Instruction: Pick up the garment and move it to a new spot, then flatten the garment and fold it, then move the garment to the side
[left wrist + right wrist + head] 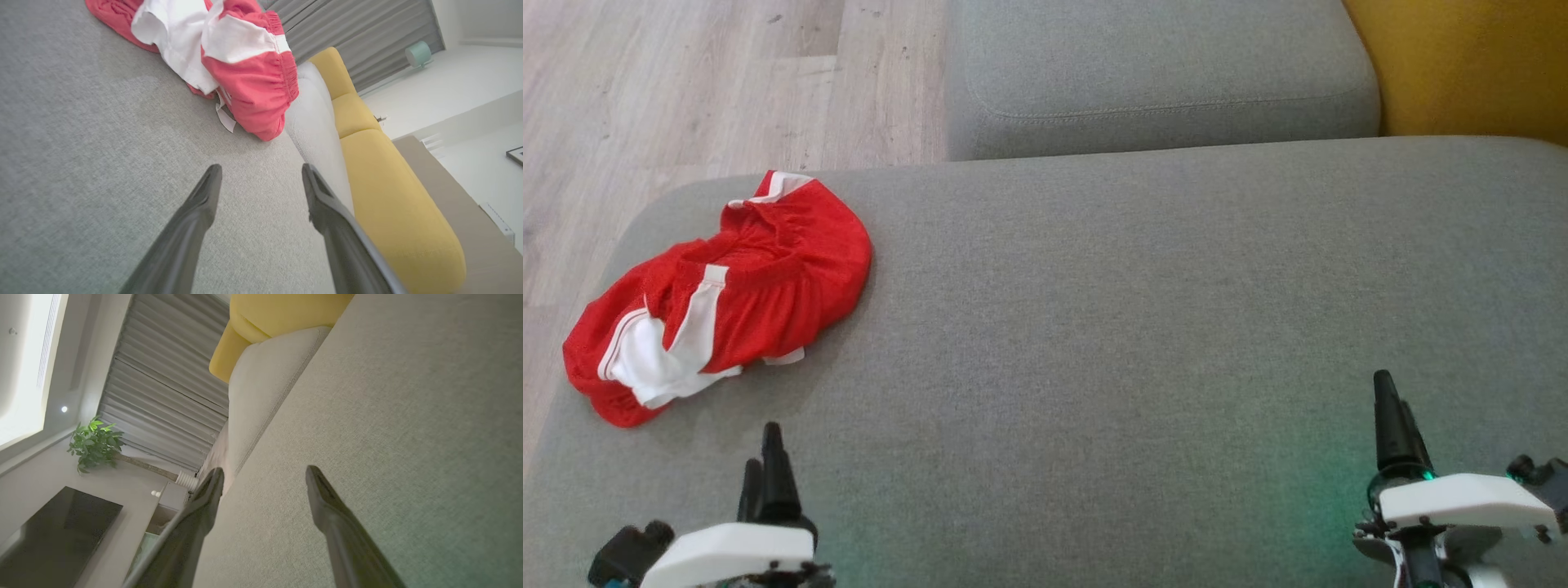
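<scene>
Far left on the grey cushion (pixel 1135 327), the garment (pixel 768 278) lies in a crumpled red-and-white heap close to the edge, with nothing smoothed or folded. Near it, the left gripper (pixel 761 453) hovers with its jaws spread wide and empty, fingers aimed toward the heap. Well off to the right, the right gripper (pixel 1392 408) hangs over bare cushion, jaws likewise parted and holding nothing. I'd say the job is at its start: lifting, moving, flattening, folding and setting aside are all left to do.
</scene>
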{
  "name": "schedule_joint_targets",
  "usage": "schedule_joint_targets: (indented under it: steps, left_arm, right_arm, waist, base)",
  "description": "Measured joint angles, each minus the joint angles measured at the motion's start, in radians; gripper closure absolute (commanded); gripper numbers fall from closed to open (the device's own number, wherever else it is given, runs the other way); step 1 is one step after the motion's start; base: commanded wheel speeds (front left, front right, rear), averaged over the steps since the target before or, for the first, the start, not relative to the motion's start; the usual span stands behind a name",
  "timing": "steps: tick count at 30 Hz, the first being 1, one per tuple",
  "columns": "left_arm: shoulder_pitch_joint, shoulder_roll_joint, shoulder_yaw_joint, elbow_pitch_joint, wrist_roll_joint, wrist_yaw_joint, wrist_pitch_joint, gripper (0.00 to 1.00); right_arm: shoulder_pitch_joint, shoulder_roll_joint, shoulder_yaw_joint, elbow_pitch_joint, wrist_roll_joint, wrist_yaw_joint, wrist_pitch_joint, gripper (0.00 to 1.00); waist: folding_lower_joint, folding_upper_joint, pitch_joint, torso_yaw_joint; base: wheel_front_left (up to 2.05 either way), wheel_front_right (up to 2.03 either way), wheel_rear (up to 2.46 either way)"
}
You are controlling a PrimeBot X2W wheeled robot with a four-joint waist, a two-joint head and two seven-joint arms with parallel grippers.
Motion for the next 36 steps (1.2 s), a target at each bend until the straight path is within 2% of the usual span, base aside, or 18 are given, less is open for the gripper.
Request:
schedule_joint_targets:
  steps: [36]
  left_arm:
    - [0.022, 0.001, -0.093, -0.044, 0.496, 0.054, -0.105, 0.00]
  right_arm:
    - [0.023, -0.001, 0.035, -0.053, -0.490, 0.000, -0.105, 0.00]
  waist:
    - [0.0000, 0.0000, -0.031, 0.005]
  base:
    - [0.00, 0.00, 0.00]
